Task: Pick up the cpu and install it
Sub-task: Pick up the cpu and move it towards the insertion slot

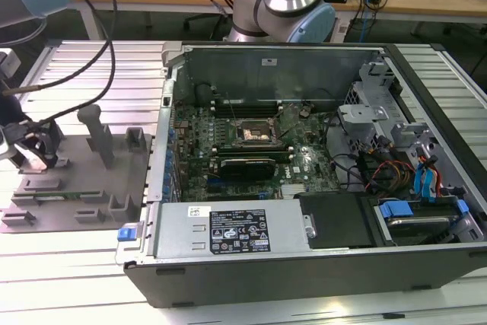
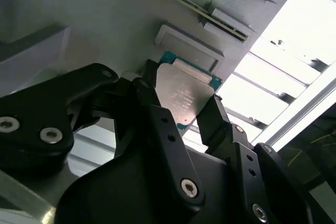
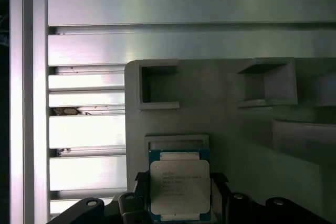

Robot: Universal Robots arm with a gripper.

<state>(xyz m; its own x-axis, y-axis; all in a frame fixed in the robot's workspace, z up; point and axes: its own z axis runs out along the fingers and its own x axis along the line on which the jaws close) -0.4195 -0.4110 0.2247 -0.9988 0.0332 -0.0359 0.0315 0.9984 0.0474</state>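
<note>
At the exterior view's far left, over the grey tray (image 1: 76, 180), the pincer (image 1: 34, 150) is clenching the cpu (image 2: 184, 95) by two opposite edges, silver top showing in both wrist views. Whether the chip is lifting clear of its tray recess I cannot tell. Doing this well, I judge, means gripping evenly and holding the chip level, without twisting.

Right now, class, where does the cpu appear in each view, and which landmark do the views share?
Exterior view: too small to tell; the gripper stands over the grey tray at the exterior view's left.
Second wrist view: the cpu is clamped in the gripper, against the grey tray.
First wrist view: the cpu, same grip, before a tray recess.
Shared landmark: the grey tray.
</note>
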